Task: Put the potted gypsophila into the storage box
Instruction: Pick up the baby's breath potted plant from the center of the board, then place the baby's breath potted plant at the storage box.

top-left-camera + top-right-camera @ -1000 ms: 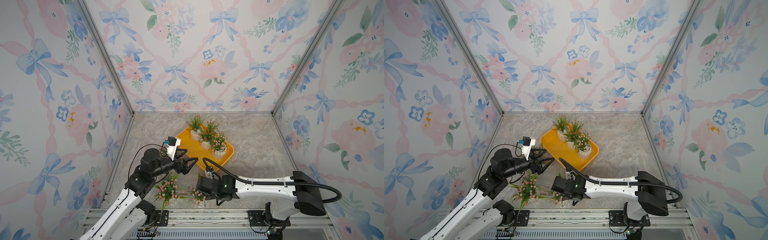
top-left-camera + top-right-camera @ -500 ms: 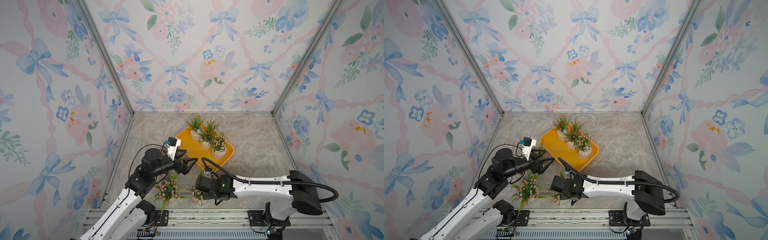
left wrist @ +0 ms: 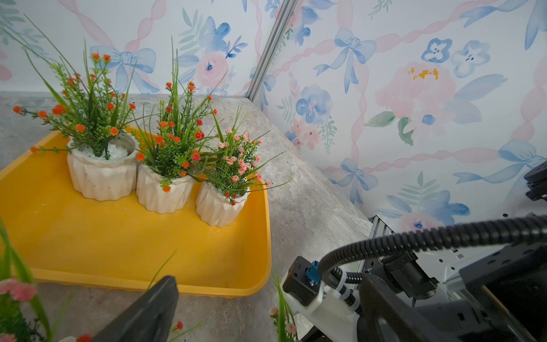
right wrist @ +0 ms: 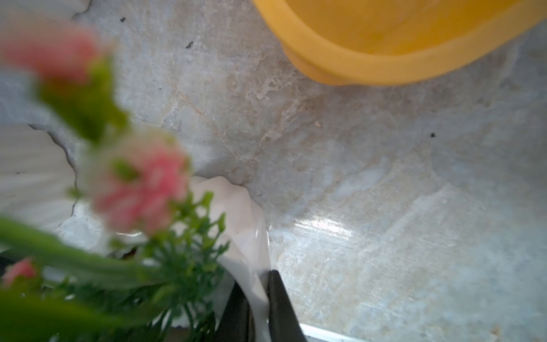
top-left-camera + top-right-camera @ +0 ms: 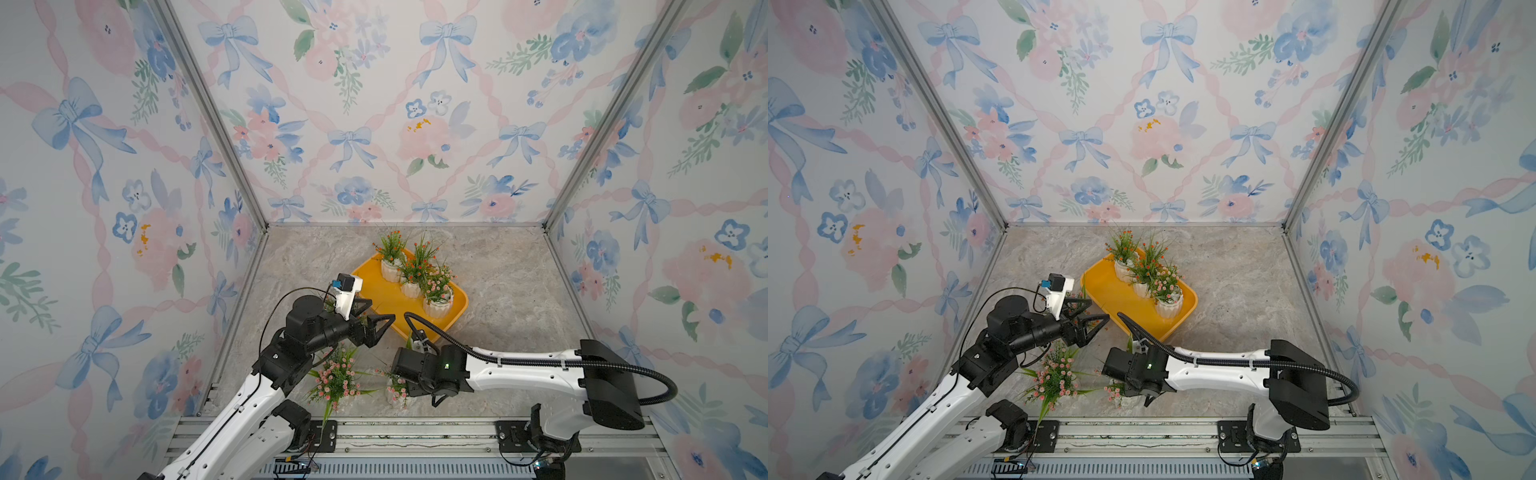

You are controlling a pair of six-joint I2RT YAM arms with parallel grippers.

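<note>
Right end effector (image 4: 258, 296) clamps the rim of a pink potted gypsophila (image 4: 236, 213); left end effector (image 5: 380, 311) gapes empty.

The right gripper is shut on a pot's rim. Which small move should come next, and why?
Probably lift the pot straight up a little: the right gripper pinches its rim, a neighbouring pink plant stands close, and the storage box has free floor.

To me the storage box (image 3: 118, 237) looks like smooth, glossy plastic. The potted gypsophila (image 3: 102, 177) have matt, ribbed pots. The worktop (image 3: 296, 189) resembles faintly polished stone.
</note>
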